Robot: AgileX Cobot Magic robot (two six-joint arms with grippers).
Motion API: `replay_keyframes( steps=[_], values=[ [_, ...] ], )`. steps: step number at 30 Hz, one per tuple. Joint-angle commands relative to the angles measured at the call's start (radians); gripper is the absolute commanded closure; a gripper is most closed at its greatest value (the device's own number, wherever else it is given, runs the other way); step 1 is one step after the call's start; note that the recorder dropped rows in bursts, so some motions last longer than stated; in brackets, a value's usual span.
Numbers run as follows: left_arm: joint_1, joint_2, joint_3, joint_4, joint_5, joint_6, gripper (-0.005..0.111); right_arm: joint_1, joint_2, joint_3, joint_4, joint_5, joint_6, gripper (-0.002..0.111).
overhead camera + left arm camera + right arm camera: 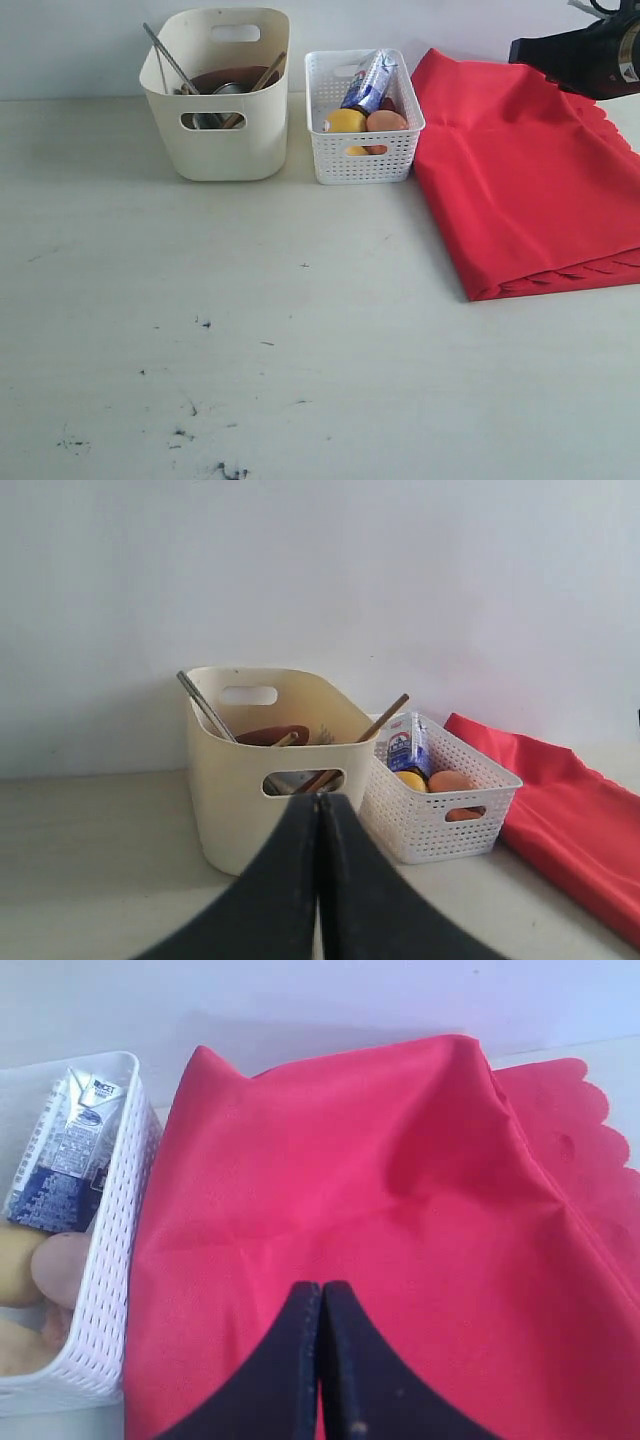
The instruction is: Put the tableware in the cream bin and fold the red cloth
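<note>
Judging fold done | bright red fabric cloth [520,180] doubled, counter's right edge | left claw [320,808], right claw [322,1295] closed, empty | next: withdraw.

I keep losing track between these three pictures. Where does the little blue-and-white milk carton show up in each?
Exterior view: the milk carton leans in the white basket, upper middle, between the cream bin and the red cloth.
Left wrist view: the milk carton stands in that basket, next to the cream bin.
Right wrist view: the milk carton lies in the basket, alongside the red cloth.
Shared landmark: the red cloth beside the basket.
</note>
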Motion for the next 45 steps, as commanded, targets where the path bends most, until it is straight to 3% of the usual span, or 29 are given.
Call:
replay_keyframes(
  steps=[1, 5, 9, 10, 12, 16, 23, 26, 27, 29, 45],
  values=[
    [0.019, -0.094, 0.032, 0.008, 0.002, -0.022, 0.106, 0.002, -0.01, 0.006, -0.007, -0.012, -0.004, 0.108],
    [0.126, -0.263, 0.032, 0.02, 0.126, -0.003, 0.106, 0.002, -0.01, 0.006, -0.007, -0.007, -0.004, 0.108],
    [0.295, -0.427, 0.032, 0.082, 0.301, -0.005, 0.106, 0.002, -0.01, 0.006, -0.007, -0.009, -0.004, 0.108],
    [0.375, -0.509, 0.032, 0.087, 0.397, -0.003, 0.106, 0.002, -0.01, 0.006, -0.007, -0.009, -0.004, 0.108],
    [0.463, -0.601, 0.032, 0.101, 0.514, 0.003, 0.106, 0.002, -0.01, 0.006, -0.007, -0.009, -0.004, 0.108],
    [0.569, -0.601, 0.032, 0.105, 0.627, 0.014, 0.106, 0.002, -0.01, 0.006, -0.007, -0.011, -0.004, 0.108],
    [0.581, -0.601, 0.032, 0.2, 0.673, 0.024, 0.106, 0.002, -0.01, 0.006, -0.007, -0.011, -0.004, 0.108],
    [0.581, -0.601, 0.032, 0.302, 0.686, -0.081, 0.106, 0.002, -0.01, 0.006, -0.007, -0.011, -0.004, 0.108],
    [0.581, -0.601, 0.032, 0.425, 0.686, -0.22, 0.106, 0.002, -0.01, 0.006, -0.007, -0.011, -0.004, 0.108],
    [0.581, -0.601, 0.032, 0.468, 0.688, -0.274, 0.106, 0.002, -0.01, 0.006, -0.007, -0.011, -0.004, 0.108],
    [0.581, -0.601, 0.032, 0.416, 0.738, -0.186, 0.106, 0.002, -0.01, 0.006, -0.004, -0.011, -0.004, 0.108]
  ],
)
